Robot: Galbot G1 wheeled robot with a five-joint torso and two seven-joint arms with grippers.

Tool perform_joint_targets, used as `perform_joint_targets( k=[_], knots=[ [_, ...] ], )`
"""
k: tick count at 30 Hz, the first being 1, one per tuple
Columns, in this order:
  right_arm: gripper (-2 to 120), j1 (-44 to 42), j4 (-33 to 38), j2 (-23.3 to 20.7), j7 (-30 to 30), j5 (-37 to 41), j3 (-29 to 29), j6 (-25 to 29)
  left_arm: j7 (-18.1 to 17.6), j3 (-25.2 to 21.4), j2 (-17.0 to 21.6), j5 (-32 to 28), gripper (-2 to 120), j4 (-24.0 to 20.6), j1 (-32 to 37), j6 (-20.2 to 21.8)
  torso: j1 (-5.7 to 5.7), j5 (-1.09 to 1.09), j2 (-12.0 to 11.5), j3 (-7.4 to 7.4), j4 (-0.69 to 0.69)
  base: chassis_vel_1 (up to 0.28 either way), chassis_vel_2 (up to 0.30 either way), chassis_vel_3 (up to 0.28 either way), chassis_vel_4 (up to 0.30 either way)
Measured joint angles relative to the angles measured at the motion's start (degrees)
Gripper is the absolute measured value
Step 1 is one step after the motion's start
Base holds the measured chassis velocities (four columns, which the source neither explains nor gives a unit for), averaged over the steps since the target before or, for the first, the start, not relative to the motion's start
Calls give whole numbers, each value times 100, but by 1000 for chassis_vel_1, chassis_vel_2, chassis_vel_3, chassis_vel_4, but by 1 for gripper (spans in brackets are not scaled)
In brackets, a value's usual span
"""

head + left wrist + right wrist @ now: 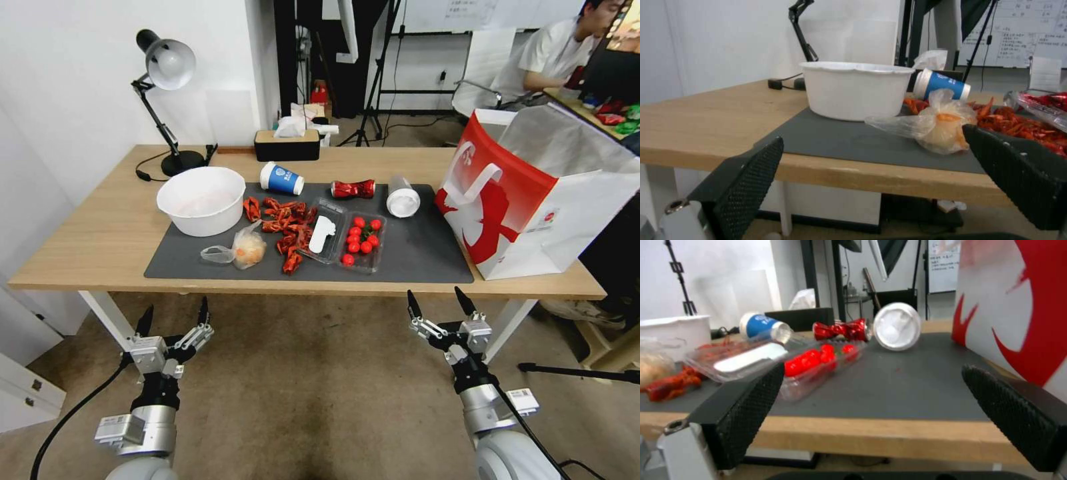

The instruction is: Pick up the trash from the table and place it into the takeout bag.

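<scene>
Head view: left gripper (pixel 173 315) and right gripper (pixel 437 301) below the surface's (pixel 93 233) near edge, jaws spread; takeout bag (pixel 527 193) far right. Left wrist: plastic bag (pixel 933 125) near, probably food inside. Right wrist: crushed can (pixel 842 330), lidded cup (pixel 897 326) beside it.

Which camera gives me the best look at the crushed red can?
Head view: the crushed red can lies whole and unobstructed on the mat. The right wrist view has it farther back, behind the tomato tray.

Bare mat (pixel 427 250) lies open between the tomato tray (pixel 361 243) and the takeout bag (pixel 527 200); left of it, crayfish shells (pixel 283 223) and the white bowl (pixel 201 200) crowd the mat.
</scene>
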Motion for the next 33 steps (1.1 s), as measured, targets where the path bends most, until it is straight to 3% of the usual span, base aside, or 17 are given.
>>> perform_joint_targets(
  k=[7, 15, 17, 21, 23, 33],
  knots=[
    [100, 562, 173, -119, 107, -117, -379, -400, -2, 2, 29, 8, 100, 2, -29, 1, 0, 1, 0, 0, 1, 0, 0, 0, 0],
    [100, 1773, 232, -358, 417, -93, -1193, -1224, -12, -12, 48, 5, 100, -54, -35, 49, 0, 1, 0, 1, 1, 0, 0, 0, 0],
    [100, 2423, 60, -367, 645, -31, -1614, -1658, -19, -23, 38, 5, 100, -86, -55, 119, 0, 1, -1, 1, 1, 0, 0, 0, 0],
    [100, 2986, -179, -329, 862, 50, -1951, -1986, -26, -42, 32, 5, 100, -116, -64, 143, 0, 1, -1, 1, 0, 0, 0, 0, 0],
    [100, 3736, -506, -236, 1252, 245, -2346, -2518, -33, -95, 30, 1, 100, -134, -62, 155, 1, -1, -1, 1, 1, 0, 0, 0, 0],
    [100, 5136, -1391, 41, 2078, 746, -2988, -3356, -43, -151, 3, -4, 100, -111, -82, 194, 1, 0, -1, 1, 1, 0, 0, 0, 0]
  ],
)
